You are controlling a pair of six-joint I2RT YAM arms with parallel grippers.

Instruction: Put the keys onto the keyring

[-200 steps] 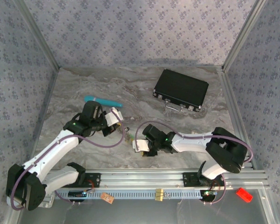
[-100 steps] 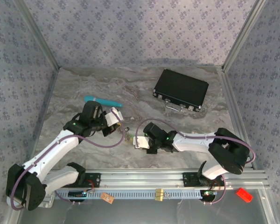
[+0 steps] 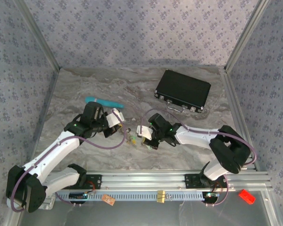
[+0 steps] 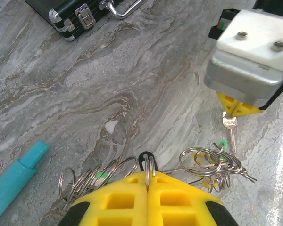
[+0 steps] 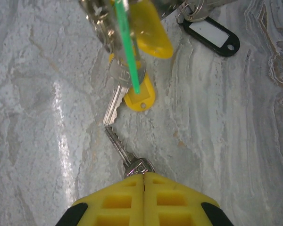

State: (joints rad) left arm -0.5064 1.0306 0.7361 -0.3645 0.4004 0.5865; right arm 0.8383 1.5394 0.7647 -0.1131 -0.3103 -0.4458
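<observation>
My left gripper [image 4: 146,175] is shut on a thin silver keyring [image 4: 150,164] that carries a black tag; more linked rings [image 4: 210,165] with green and yellow tags hang off it over the marble. My right gripper [image 5: 144,175] is shut on the head of a plain silver key [image 5: 126,154], whose blade tip touches a second key [image 5: 114,102] hanging by a yellow tag [image 5: 140,98]. In the left wrist view the right gripper [image 4: 236,109] holds that key [image 4: 230,131] pointing down just above the rings. From above, the two grippers [image 3: 117,121] [image 3: 144,135] flank the bundle [image 3: 129,138].
A black case [image 3: 183,90] lies at the back right. A teal pen-like stick [image 3: 104,101] rests behind the left gripper. A black tag with a white label [image 5: 212,35] lies on the marble table [image 3: 85,84] beyond the keys.
My right gripper has shut on its key and moved a little toward the back, close to the ring bundle held by the left. The left gripper has stayed put.
</observation>
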